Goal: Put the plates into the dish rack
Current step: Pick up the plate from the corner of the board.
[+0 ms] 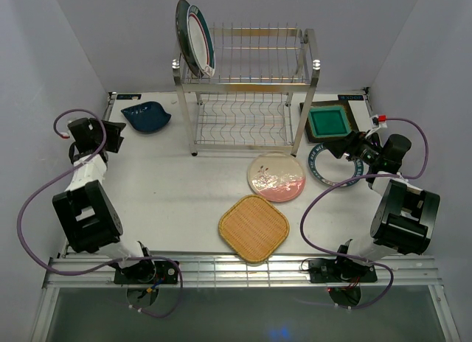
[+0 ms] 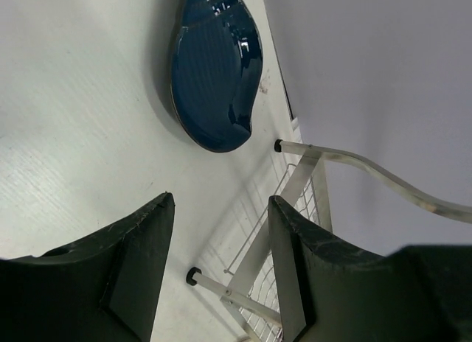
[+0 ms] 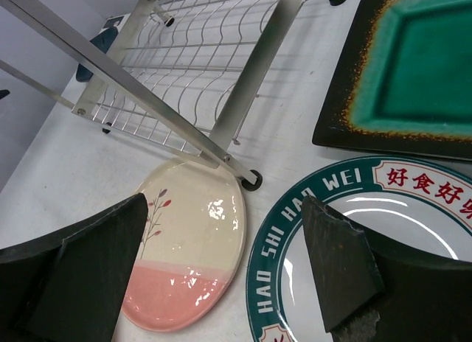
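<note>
On the far left, the left jaws stand apart with nothing between them, well above the tabletop (image 1: 184, 202); the dark blue leaf-shaped dish (image 1: 145, 116) lies flat just past them; next is the tall steel dish rack (image 1: 251, 91); two plates stand on edge at the left end of its top shelf, a dark plate (image 1: 179, 25), maybe teal, and a white colour-rimmed plate (image 1: 199, 41) right beside it; in front of the rack lie the orange woven plate (image 1: 253, 228) and the pink and cream flower plate (image 1: 276, 176); right of the rack lies the green square plate (image 1: 330, 122); the right jaws are wide apart, holding nothing, over the white plate with a lettered rim (image 1: 324, 169).
</note>
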`<state>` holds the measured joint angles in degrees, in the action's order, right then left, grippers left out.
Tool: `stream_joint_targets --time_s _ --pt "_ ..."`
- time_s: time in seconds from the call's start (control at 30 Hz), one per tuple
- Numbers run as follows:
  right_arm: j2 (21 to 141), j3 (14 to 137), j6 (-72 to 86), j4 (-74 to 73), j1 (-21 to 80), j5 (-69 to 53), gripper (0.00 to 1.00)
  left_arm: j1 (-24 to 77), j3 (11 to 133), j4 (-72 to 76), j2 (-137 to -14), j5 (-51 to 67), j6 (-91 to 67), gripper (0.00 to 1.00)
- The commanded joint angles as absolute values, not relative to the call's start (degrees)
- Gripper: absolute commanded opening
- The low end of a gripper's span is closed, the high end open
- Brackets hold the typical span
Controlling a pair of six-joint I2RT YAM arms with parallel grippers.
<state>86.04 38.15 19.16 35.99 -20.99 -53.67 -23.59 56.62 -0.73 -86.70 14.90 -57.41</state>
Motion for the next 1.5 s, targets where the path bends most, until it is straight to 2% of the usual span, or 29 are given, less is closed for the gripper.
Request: stream_joint_targets --time_s 0.0,0.27,0.53,0.6,0.67,0.97,1.47 --pt "84.0 38.7 19.5 37.9 -21.3 -54.7 0.90 -24.0 59.5 2.3 -92.1 19.7 -61.6 0.63" --pt "84.1 38.5 19.6 38.1 -21.4 -54.8 0.90 -23.7 57.9 4.4 -96.8 15.2 -69.1 0.62" --pt "84.4 38.5 19.8 38.4 -21.4 -54.8 0.90 -23.1 62.4 3.8 -101.0 13.5 -69.3 0.62" --pt "84.5 38.5 19.7 38.4 -21.4 -54.8 0.90 -21.9 63.6 2.9 -101.5 11.6 -68.9 0.63" --pt "84.6 38.5 19.6 38.4 -21.4 -54.8 0.90 -20.7 67.8 -0.4 -103.0 7.3 -68.2 0.68" --pt "85.2 38.7 19.8 38.4 -21.4 -54.8 0.90 -13.9 74.7 -3.7 -109.5 2.0 -70.3 0.73" --pt "85.8 38.7 20.2 39.0 -21.4 -55.5 0.90 -12.7 74.0 -4.1 -113.7 -2.6 -74.6 0.77"
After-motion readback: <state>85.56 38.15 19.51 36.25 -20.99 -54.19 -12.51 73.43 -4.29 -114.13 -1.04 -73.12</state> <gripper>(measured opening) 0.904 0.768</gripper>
